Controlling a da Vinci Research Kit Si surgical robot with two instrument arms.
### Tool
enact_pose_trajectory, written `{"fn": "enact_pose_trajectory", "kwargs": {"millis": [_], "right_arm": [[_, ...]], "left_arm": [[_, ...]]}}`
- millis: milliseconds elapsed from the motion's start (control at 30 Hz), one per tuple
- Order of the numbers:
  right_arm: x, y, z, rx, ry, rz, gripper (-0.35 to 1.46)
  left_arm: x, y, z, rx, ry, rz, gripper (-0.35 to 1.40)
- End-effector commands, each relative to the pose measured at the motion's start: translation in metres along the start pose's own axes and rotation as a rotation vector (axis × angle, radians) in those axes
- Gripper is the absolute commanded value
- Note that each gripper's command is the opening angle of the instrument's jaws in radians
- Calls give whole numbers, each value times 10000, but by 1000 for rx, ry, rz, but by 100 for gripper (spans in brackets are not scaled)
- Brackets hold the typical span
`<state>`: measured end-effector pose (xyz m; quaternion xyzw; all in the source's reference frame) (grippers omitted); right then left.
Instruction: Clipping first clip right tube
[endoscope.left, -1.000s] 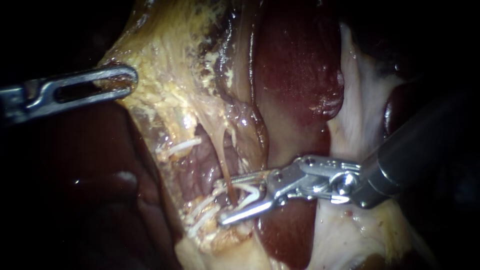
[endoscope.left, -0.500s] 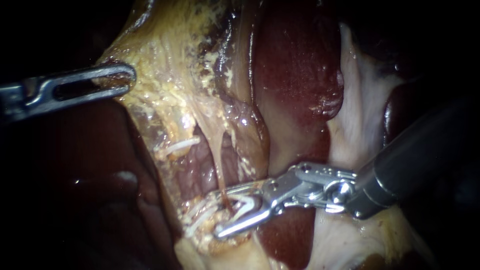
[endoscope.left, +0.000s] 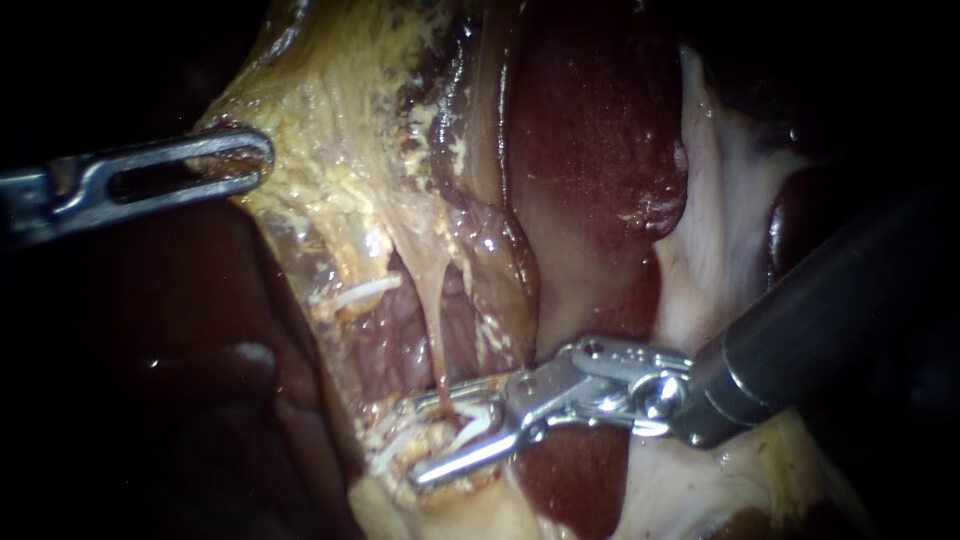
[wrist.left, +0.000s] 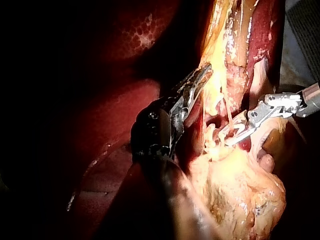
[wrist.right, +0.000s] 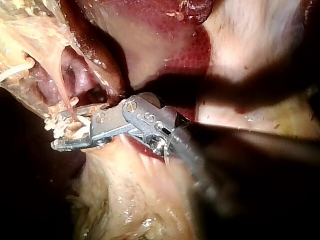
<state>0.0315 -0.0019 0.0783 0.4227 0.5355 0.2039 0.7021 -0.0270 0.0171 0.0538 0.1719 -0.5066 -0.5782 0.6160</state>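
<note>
A thin pale tube (endoscope.left: 440, 335) runs down through a window in the yellowish tissue (endoscope.left: 340, 130). My right instrument (endoscope.left: 425, 440) comes in from the right, its two jaws standing apart, one on each side of the tube's lower end. A white clip (endoscope.left: 482, 415) sits between them, touching both. The right wrist view shows the same jaws (wrist.right: 57, 131) straddling the tube (wrist.right: 62, 97). My left instrument (endoscope.left: 262, 160) has slotted jaws that lie together on the edge of the yellowish tissue and hold it to the left. In the left wrist view those jaws (wrist.left: 202, 75) grip that same edge.
Dark red liver (endoscope.left: 590, 150) lies behind and right of the window, with more liver (endoscope.left: 150, 360) at lower left. Pale whitish tissue (endoscope.left: 720, 220) lies above the right shaft. White clips sit at the window's edges.
My right instrument has slid left and slightly down along the tissue, bringing the tube deeper between its jaws. The jaw gap looks unchanged. The left instrument has stayed put.
</note>
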Motion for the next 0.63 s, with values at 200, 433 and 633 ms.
{"fn": "enact_pose_trajectory", "kwargs": {"millis": [200,433,633], "right_arm": [[2,2,-4,-27,-11,-3,-35],[3,-1,-2,-27,-11,-3,-35],[3,1,-2,-28,-11,-3,-35]], "left_arm": [[-1,-1,-1,0,0,0,-35],[-1,-1,-1,0,0,0,-35],[-1,-1,-1,0,0,0,-35]]}}
